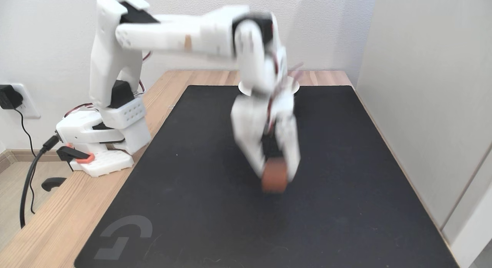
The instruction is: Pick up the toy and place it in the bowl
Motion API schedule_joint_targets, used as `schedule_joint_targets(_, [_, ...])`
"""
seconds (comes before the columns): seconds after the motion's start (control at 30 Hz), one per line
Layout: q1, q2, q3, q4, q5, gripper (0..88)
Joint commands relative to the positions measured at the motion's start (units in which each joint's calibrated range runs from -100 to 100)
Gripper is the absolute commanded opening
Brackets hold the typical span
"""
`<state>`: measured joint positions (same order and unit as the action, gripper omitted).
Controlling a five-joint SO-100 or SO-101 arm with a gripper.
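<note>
Fixed view: white arm is seen motion-blurred over the black mat (192, 183). Gripper (275, 175) is pointed down, jaws closed on the toy (274, 180), which is held at mat center, approx. The bowl (295, 87) is mostly hidden behind the arm, at mat's far edge.

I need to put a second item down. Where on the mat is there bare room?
Free: the mat right of the gripper up to the wall, its near edge, and the strip between gripper and arm base. Crowded: the middle, where the gripper holds the toy, and behind it by the bowl.
</note>
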<state>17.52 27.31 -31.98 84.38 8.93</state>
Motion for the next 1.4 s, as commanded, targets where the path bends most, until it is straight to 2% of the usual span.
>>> schedule_joint_targets(0.0, [-9.2, -12.7, 4.4, -3.9, -6.1, 2.2])
schedule_joint_targets(0.2, [-26.9, -28.7, 23.6, -18.2, -16.0, 2.3])
schedule_joint_targets(0.23, [-31.4, -32.6, 29.3, -23.1, -19.6, 2.3])
schedule_joint_targets(0.37, [-41.1, -39.4, 42.4, -36.4, -25.7, 2.3])
schedule_joint_targets(0.4, [-45.4, -42.0, 50.2, -45.9, -28.3, 2.4])
schedule_joint_targets(0.5, [-50.4, -43.9, 60.8, -59.7, -31.2, 2.4])
schedule_joint_targets(0.53, [-52.9, -43.7, 66.1, -67.5, -32.0, 2.4])
schedule_joint_targets(0.6, [-54.5, -43.5, 70.3, -72.8, -32.3, 2.4])
schedule_joint_targets(0.83, [-55.2, -43.1, 81.3, -78.1, -32.3, 2.8])
schedule_joint_targets(0.87, [-55.0, -43.1, 83.2, -78.1, -33.7, 3.9])
schedule_joint_targets(0.93, [-54.4, -43.2, 84.8, -78.1, -35.9, 10.2])
schedule_joint_targets(1.03, [-54.5, -43.9, 86.0, -78.1, -36.1, 25.8])
schedule_joint_targets(1.3, [-53.3, -44.1, 85.0, -79.2, -35.9, 23.7])
schedule_joint_targets(1.37, [-51.8, -47.4, 85.0, -81.1, -35.8, 20.1])
